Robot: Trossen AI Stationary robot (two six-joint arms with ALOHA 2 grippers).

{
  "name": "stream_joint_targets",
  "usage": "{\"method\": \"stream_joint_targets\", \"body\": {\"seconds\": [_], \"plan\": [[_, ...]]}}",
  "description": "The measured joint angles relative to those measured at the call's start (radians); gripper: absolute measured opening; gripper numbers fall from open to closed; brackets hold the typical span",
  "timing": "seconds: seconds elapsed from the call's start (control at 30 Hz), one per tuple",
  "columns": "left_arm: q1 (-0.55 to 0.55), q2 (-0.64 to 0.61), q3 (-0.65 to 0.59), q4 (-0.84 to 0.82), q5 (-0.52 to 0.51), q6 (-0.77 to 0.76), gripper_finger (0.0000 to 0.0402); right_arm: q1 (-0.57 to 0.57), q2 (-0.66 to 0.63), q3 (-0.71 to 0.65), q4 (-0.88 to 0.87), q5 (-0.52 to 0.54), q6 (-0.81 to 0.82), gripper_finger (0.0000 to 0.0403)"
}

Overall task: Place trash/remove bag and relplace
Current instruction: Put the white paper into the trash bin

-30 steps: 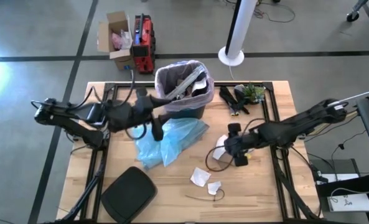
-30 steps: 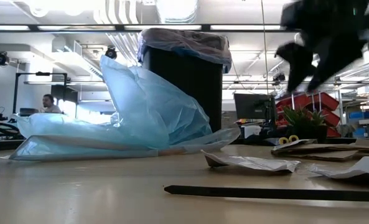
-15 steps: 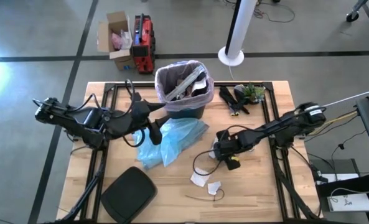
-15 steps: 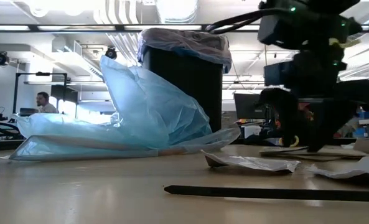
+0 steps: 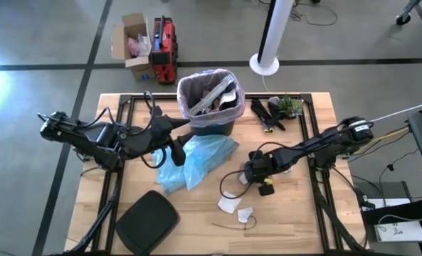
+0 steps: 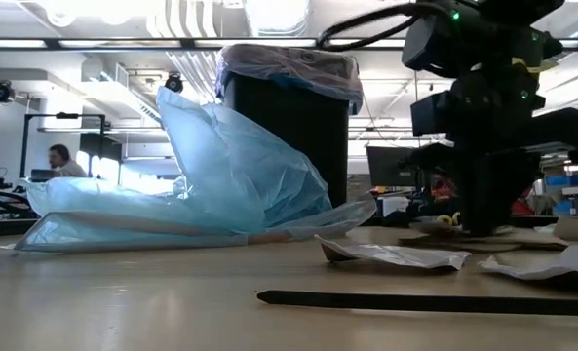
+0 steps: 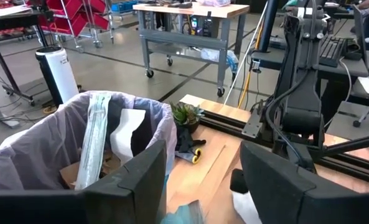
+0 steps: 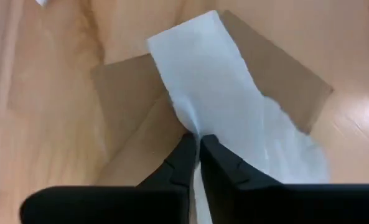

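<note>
The dark bin (image 5: 211,117) stands at the table's far middle, lined with the pinkish-white bag (image 7: 22,155) and holding paper scraps. My left gripper (image 5: 169,146) hovers open just left of it, above the light blue bag (image 5: 196,160). My right gripper (image 5: 255,173) is down at the table's middle right, shut on a white paper piece of trash (image 8: 234,106) that lies on a flat brown piece (image 8: 277,74). Two more white scraps (image 5: 230,204) lie nearer the front edge. My right gripper pinches the white paper at a raised crease (image 8: 193,127) between its two fingertips, coming from above and pointing down. The paper still lies on the brown piece and the table, spreading flat away from the fingers.
A black lid-like slab (image 5: 148,220) lies at the front left. Black and green clutter (image 5: 275,110) sits at the far right beside the bin. A thin dark strip (image 6: 415,302) lies near the front edge. A black frame rail (image 5: 314,163) runs beside my right arm.
My right gripper has moved toward the table's left and down onto the white paper, then shut on it; half a second ago its fingers still stood apart. My left gripper has dropped back a little from the bin.
</note>
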Motion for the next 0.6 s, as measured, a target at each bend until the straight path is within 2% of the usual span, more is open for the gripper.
{"method": "stream_joint_targets", "body": {"seconds": [0.2,0.4,0.6], "plan": [[0.0,0.003,0.0,0.0,0.0,0.0,0.0192,0.005,-0.13,0.069,-0.069,0.074,-0.017,0.0008],[0.0,0.004,0.0,0.0,0.0,-0.006,0.0194,0.005,-0.257,0.12,-0.061,0.105,-0.045,0.0003],[0.0,0.004,0.0,0.0,0.001,-0.023,0.0185,0.005,-0.298,0.125,-0.061,0.106,-0.043,0.0002]]}}
